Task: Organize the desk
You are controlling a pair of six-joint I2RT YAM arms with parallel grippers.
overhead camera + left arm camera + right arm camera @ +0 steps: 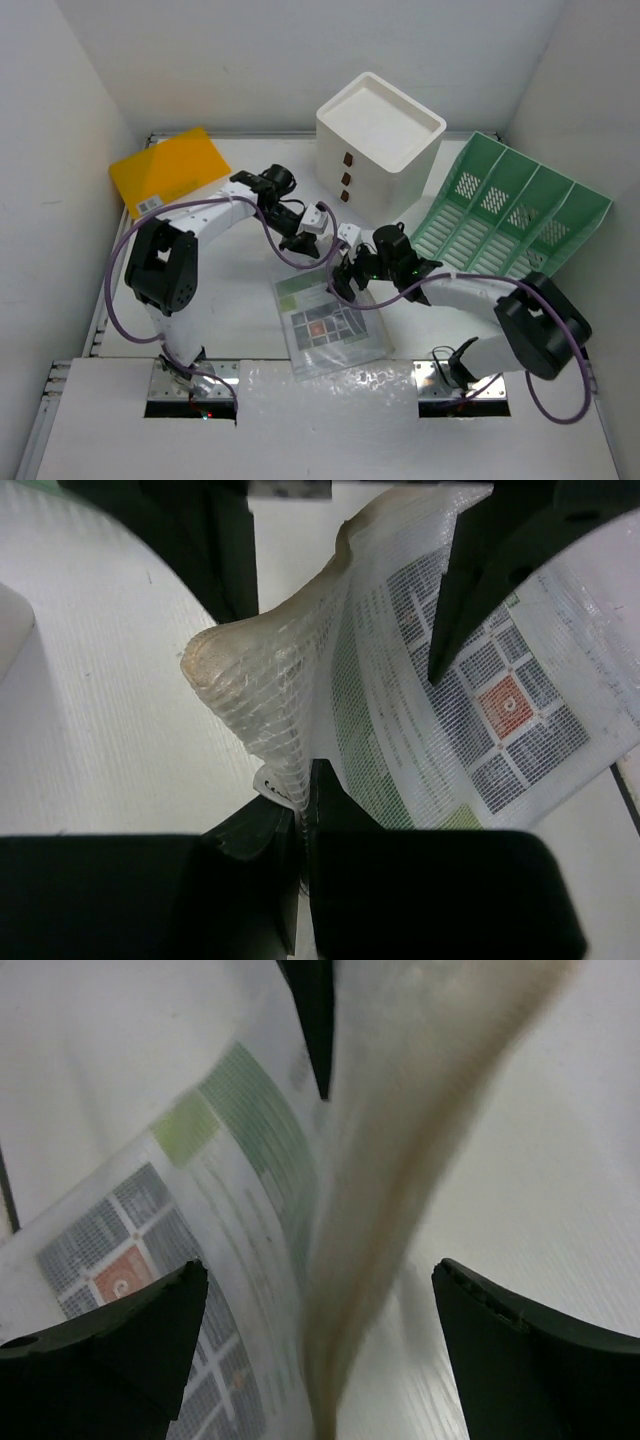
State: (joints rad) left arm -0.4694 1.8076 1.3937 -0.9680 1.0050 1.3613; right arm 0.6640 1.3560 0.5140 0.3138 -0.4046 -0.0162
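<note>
The worktop [240, 300] runs under every item, from the arm bases to the back wall. The green file sorter [510, 215] lies at its right rear, the white drawer box [380, 135] stands at rear centre, and the yellow folder [170, 170] lies at rear left. A mesh pouch [330, 325] holding a printed sheet lies near centre, one edge lifted. The left gripper [300, 820] is clamped on that raised edge. The right gripper [320, 1270] is spread wide astride the same fold. Assessment: early stage; pouch and folder are not yet filed.
</note>
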